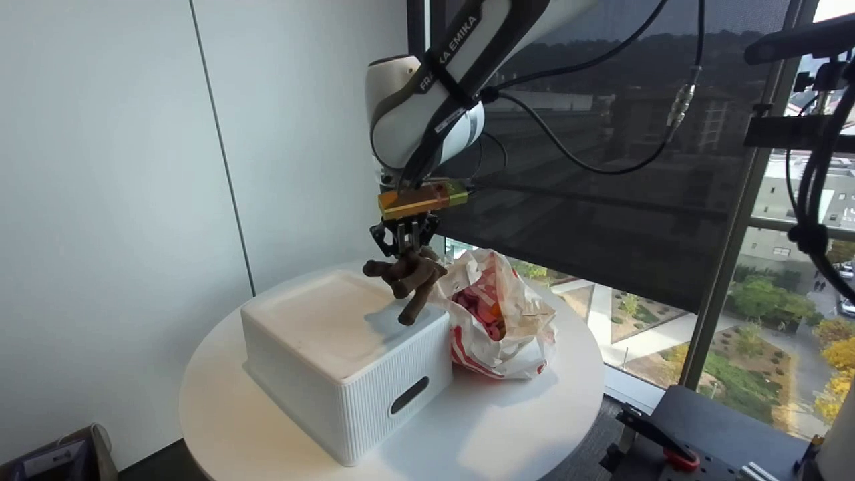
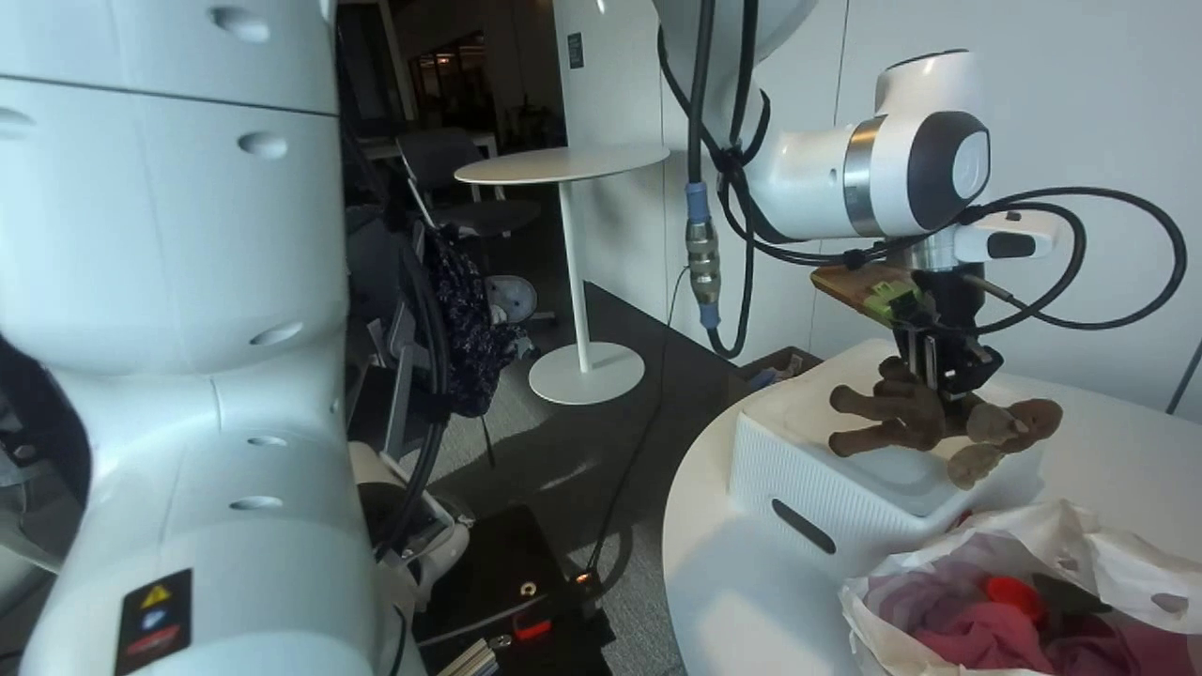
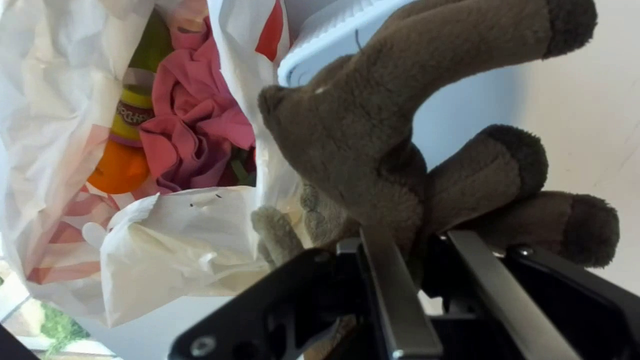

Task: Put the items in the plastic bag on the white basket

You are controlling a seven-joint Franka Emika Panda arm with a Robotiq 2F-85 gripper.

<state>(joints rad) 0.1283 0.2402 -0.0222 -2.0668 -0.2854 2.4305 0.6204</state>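
White basket (image 1: 367, 401) nearest, on the round worktop (image 1: 534, 414). Above it, brown plush toy (image 1: 417, 275); gripper (image 1: 408, 250) clamped on its middle. Likely light, soft, little slip; trunk a surer hold than limbs. Farther, beside the basket: plastic bag (image 1: 521, 321), mouth gaping, pink cloth (image 3: 182, 120) inside, probably limp, best pinched at a fold. Behind, dark blind (image 1: 634, 227).
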